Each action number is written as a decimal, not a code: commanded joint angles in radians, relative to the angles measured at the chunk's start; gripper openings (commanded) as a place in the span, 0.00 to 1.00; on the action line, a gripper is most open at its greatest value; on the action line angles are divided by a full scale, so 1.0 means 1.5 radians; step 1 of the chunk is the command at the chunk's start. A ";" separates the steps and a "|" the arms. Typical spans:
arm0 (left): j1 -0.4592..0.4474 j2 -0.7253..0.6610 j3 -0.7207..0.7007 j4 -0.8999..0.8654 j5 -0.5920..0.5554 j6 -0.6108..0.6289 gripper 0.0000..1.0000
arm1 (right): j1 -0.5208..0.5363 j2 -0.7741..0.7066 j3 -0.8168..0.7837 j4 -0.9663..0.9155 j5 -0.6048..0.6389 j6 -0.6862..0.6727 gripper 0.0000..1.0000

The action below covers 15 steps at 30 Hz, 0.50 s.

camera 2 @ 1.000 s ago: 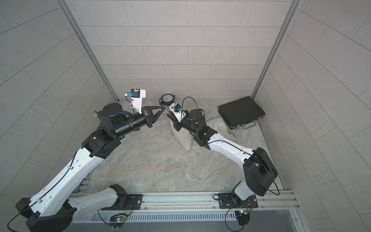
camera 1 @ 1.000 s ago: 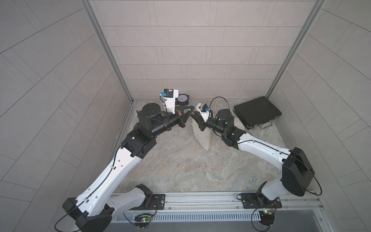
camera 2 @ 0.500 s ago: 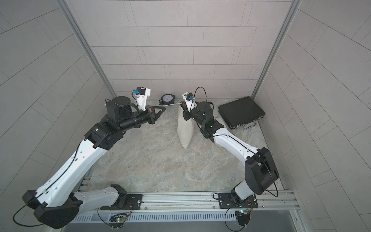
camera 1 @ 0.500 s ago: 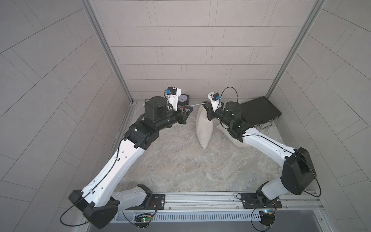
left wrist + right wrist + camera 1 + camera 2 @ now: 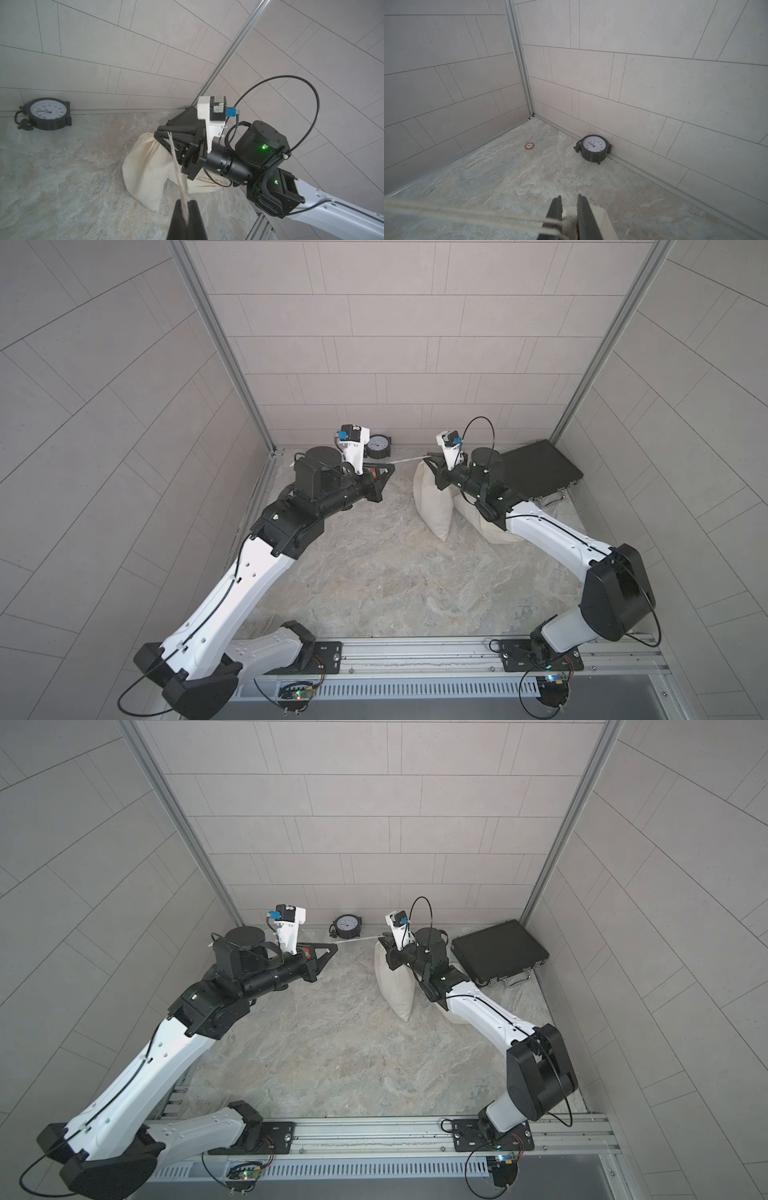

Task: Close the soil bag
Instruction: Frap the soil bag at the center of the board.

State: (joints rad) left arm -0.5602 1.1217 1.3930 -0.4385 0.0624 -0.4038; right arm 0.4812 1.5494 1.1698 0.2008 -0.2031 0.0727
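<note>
- Tiled walls [image 5: 415, 344] on three sides; noted stone-patterned desk [image 5: 374, 572] between them.
- Found soil bag [image 5: 430, 506] standing towards back of desk, gathered neck uppermost.
- Observed right end effector [image 5: 428, 457] clamped on that neck.
- Observed left end effector [image 5: 188, 204] pinched together on drawstring [image 5: 176, 166]; saw cord stretched straight across to bag's neck.
- Recorded clock [image 5: 377, 446] against back wall, black case [image 5: 536, 468] in far right corner.

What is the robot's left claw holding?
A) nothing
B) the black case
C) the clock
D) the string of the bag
D: the left claw is shut on the pale string, which stretches straight to the neck of the soil bag.
</note>
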 commanded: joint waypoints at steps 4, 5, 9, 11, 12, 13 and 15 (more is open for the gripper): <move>0.022 -0.110 0.045 0.135 -0.021 -0.002 0.00 | -0.103 0.027 -0.033 -0.170 0.227 0.028 0.14; 0.025 -0.109 0.046 0.134 -0.020 -0.004 0.00 | -0.106 0.014 -0.027 -0.172 0.229 0.023 0.14; 0.039 -0.109 0.049 0.132 -0.019 -0.012 0.00 | -0.123 -0.065 -0.006 -0.197 0.255 0.006 0.15; 0.048 -0.110 0.049 0.130 -0.020 -0.016 0.00 | -0.125 -0.102 -0.012 -0.199 0.276 -0.005 0.16; 0.053 -0.110 0.048 0.129 -0.022 -0.019 0.00 | -0.125 -0.116 -0.022 -0.193 0.277 -0.007 0.17; 0.060 -0.111 0.043 0.131 -0.021 -0.026 0.00 | -0.125 -0.126 -0.035 -0.181 0.276 -0.007 0.17; 0.079 -0.112 0.030 0.141 -0.012 -0.042 0.00 | -0.125 -0.123 -0.067 -0.155 0.275 -0.006 0.18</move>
State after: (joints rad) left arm -0.5114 1.1114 1.3834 -0.3782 0.1097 -0.4332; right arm 0.4301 1.3357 1.1469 0.0902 -0.1596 0.0494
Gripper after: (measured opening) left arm 0.050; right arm 0.180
